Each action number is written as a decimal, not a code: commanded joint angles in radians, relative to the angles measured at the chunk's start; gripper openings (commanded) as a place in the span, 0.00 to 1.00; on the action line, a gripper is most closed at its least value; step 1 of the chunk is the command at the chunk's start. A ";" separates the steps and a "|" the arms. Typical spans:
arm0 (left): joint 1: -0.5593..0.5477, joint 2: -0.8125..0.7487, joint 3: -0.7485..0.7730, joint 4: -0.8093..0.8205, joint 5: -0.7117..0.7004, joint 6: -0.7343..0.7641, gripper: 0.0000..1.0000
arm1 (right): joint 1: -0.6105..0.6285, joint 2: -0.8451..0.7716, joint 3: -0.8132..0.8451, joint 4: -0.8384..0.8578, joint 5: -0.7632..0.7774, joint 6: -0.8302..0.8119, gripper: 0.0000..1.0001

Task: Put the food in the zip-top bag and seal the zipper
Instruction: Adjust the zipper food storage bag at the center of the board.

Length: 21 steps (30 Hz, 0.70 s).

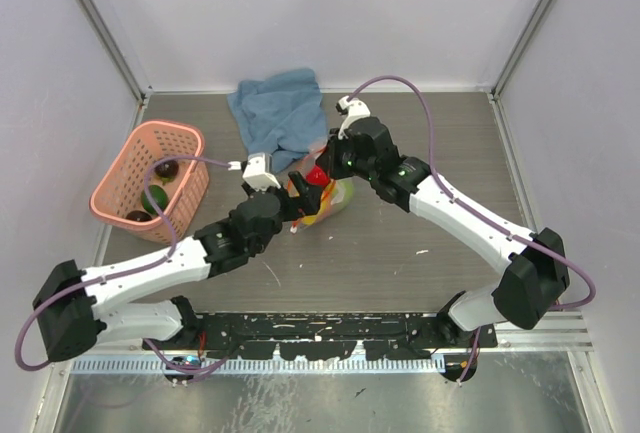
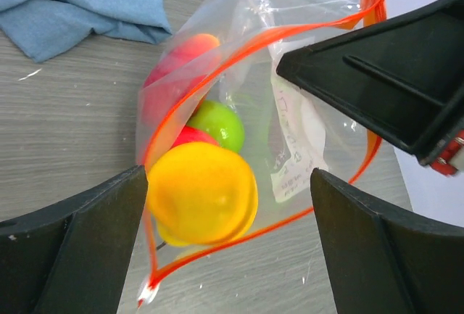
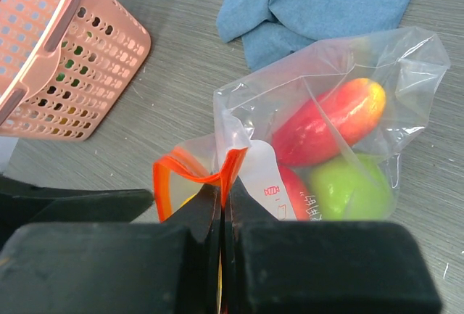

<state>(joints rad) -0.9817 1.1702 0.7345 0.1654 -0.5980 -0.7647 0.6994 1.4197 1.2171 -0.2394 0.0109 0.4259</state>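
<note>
The clear zip-top bag (image 2: 290, 133) lies on the table with its mouth held open. Its orange zipper (image 2: 231, 244) loops round the opening and ends in a small white piece (image 2: 147, 294). My right gripper (image 3: 223, 187) is shut on the zipper's upper edge (image 3: 185, 173) and lifts it. My left gripper (image 2: 228, 176) stands wide open at the mouth. A yellow fruit (image 2: 201, 194) sits loose in the mouth by the left finger. Deeper in the bag lie a green fruit (image 3: 348, 187) and a red-orange one (image 3: 333, 122).
A pink lattice basket (image 1: 190, 198) at the left holds a dark fruit (image 1: 165, 168), a green one (image 1: 155, 200) and a brown one (image 1: 137, 216). A crumpled blue cloth (image 1: 280, 113) lies just behind the bag. Grey walls close the back and sides.
</note>
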 commanded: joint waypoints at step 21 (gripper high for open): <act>0.031 -0.129 0.004 -0.373 0.164 -0.145 0.56 | -0.027 -0.045 -0.004 0.058 -0.003 0.003 0.01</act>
<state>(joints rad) -0.9588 1.0348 0.7307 -0.2195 -0.4767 -0.8848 0.6781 1.4197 1.2095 -0.2386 0.0093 0.4255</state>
